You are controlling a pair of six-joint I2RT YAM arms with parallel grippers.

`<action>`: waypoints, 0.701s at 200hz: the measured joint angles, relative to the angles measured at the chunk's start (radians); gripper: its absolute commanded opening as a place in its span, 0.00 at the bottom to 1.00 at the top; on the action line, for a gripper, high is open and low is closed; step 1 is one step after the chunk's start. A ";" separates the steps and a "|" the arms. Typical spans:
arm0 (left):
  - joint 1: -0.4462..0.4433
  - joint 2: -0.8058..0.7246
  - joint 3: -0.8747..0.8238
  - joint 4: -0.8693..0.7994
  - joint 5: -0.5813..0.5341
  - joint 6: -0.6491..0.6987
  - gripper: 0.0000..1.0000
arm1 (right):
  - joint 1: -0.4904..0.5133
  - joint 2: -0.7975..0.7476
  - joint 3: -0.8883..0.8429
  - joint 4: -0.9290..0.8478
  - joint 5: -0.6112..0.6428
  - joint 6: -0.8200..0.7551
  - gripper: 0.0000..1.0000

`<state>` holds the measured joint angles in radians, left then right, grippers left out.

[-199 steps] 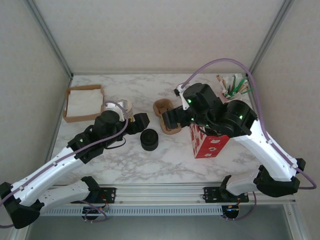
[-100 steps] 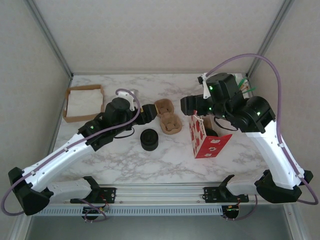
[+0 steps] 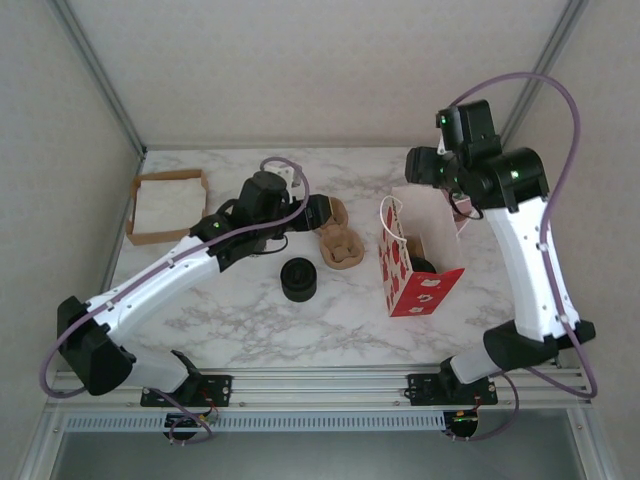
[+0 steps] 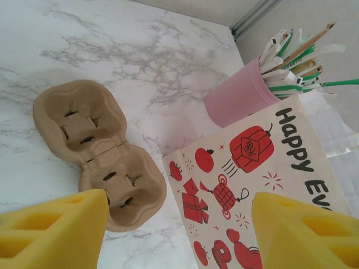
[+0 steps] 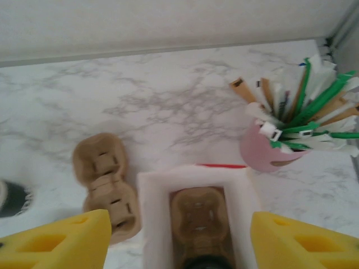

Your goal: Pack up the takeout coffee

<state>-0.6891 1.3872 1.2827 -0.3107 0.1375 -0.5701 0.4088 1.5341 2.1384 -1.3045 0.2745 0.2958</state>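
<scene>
The left gripper (image 4: 179,224) is seen with its two yellow fingers (image 4: 56,227) spread well apart and nothing between them, so it is open and empty. It is held high over the marble table (image 3: 250,320), just beside the far end of a loose cardboard cup carrier (image 3: 338,240) that lies flat with both pockets unfilled. The right gripper (image 5: 179,238) is likewise parted wide with nothing gripped; it is raised above the far rim of the paper gift bag (image 3: 415,275) and pointed down into the bag's mouth.

The bag is stood upright and open, right of the loose carrier and apart from it, with red pictures printed on its white sides. A second cardboard carrier (image 5: 199,221) is seen resting inside, at the bottom. The takeout coffee (image 3: 425,266) is made out as a dark round lid within the bag, at the near end of that inner carrier; its sides are hidden by the bag walls, so how it is seated cannot be told.

A pink cup (image 4: 241,98) filled with wrapped straws and stirrers is placed behind the bag, near the back right corner of the table. A squat black stack of lids (image 3: 298,279) is set in front of the loose carrier, apart from it. A brown tray of white napkins (image 3: 168,205) is found at the far left.
</scene>
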 measured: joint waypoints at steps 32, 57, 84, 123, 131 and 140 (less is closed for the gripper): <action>0.033 0.030 0.014 0.003 0.043 0.022 0.69 | -0.043 0.135 0.070 -0.008 0.062 -0.035 0.56; 0.054 0.033 0.014 0.003 0.066 0.030 0.70 | -0.056 0.234 0.125 -0.012 0.122 -0.073 0.50; 0.077 0.033 0.011 0.008 0.087 0.034 0.70 | -0.068 0.320 0.188 -0.017 0.172 -0.114 0.47; 0.102 0.015 -0.022 0.025 0.103 0.036 0.70 | -0.092 0.393 0.223 -0.017 0.229 -0.160 0.45; 0.105 0.012 -0.028 0.026 0.106 0.036 0.70 | -0.097 0.402 0.224 -0.016 0.233 -0.167 0.44; 0.108 0.008 -0.033 0.029 0.107 0.037 0.70 | -0.101 0.412 0.225 -0.016 0.238 -0.178 0.43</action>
<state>-0.5808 1.3956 1.2499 -0.2817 0.2447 -0.5335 0.3080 1.9461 2.3638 -1.3205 0.5125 0.1181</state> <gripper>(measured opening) 0.698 0.443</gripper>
